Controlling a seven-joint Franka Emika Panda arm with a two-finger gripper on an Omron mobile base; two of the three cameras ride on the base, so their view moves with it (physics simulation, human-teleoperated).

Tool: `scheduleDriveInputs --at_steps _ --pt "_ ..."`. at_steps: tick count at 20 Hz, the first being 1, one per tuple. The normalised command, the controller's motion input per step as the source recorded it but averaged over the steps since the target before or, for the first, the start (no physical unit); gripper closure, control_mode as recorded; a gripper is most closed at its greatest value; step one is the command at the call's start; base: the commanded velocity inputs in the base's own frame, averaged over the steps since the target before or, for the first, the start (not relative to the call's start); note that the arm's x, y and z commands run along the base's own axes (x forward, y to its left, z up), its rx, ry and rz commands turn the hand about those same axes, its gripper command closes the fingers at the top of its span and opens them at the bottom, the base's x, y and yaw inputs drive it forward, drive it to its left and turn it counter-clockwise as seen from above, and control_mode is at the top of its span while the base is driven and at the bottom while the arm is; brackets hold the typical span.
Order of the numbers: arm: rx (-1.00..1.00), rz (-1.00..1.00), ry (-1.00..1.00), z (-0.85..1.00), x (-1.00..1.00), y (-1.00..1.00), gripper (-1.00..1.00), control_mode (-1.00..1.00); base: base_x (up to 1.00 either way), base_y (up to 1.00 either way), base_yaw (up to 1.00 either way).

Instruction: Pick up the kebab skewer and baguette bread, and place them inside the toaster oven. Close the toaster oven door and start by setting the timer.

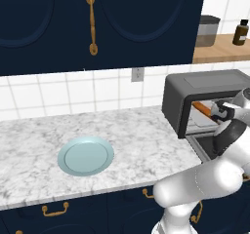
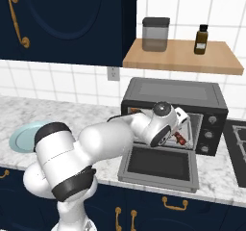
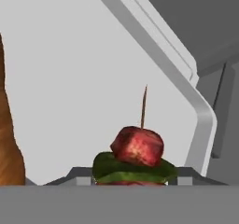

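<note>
Left base view: the baguette bread (image 1: 201, 107) already sits inside the toaster oven (image 1: 205, 89). Right base view: the arm reaches over the dropped toaster oven door (image 2: 158, 163). Hand view: the kebab skewer (image 3: 137, 150) is inside too; can't tell the fingers' state. Pulling out crooked could drag it back.

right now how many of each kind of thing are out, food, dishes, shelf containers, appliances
food: 2, kebab skewer and baguette bread
dishes: 1, plate
shelf containers: 2, canister and bottle
appliances: 1, toaster oven
total: 6
</note>
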Motion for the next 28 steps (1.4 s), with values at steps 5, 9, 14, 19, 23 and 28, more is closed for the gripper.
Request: scheduleDriveInputs --at_steps 5,9,14,19,23,28 --pt "0.00 0.14 0.19 0.51 0.34 0.00 -1.00 -1.00 0.00 0.00 0.00" --pt "0.00 0.15 0.18 0.65 0.43 0.00 -1.00 -1.00 0.00 0.00 0.00" --pt "0.00 0.14 0.15 0.91 0.19 0.02 -1.00 -1.00 0.00 0.00 0.00" --pt "0.00 0.12 0.14 0.98 0.23 0.08 -1.00 -1.00 0.00 0.00 0.00" --pt "0.00 0.12 0.13 1.00 0.36 0.00 -1.00 -1.00 0.00 0.00 0.00" --pt "0.00 0.06 0.15 0.62 -0.07 0.00 -1.00 -1.00 0.00 0.00 0.00"
